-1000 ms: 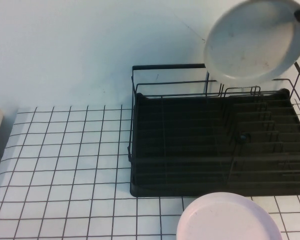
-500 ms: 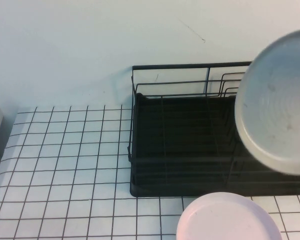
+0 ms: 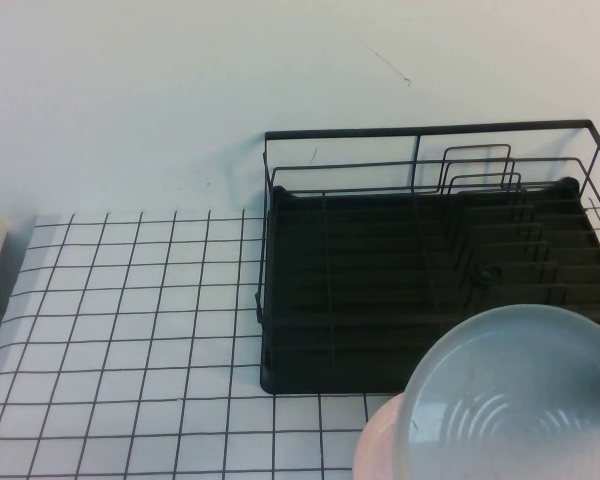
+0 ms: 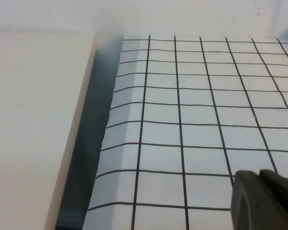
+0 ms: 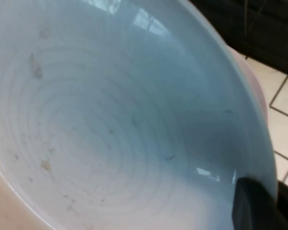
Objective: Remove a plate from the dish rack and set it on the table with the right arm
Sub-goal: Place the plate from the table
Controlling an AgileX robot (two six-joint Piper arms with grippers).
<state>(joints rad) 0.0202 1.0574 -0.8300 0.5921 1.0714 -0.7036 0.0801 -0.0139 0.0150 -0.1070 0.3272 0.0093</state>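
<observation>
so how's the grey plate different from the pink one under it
The round pale grey plate shows concentric rings; the pale pink-lavender plate looks plain. The grey plate is only partly in view, over the pink plate, which peeks out only at an edge on the white gridded table. Both are round.

A pale pink plate (image 3: 376, 452) lies at the near edge — only a sliver of its rim shows. Far left, a cream slab (image 4: 33, 124) sits beside the gridded surface — plain wall (image 3: 180, 90) behind.
</observation>
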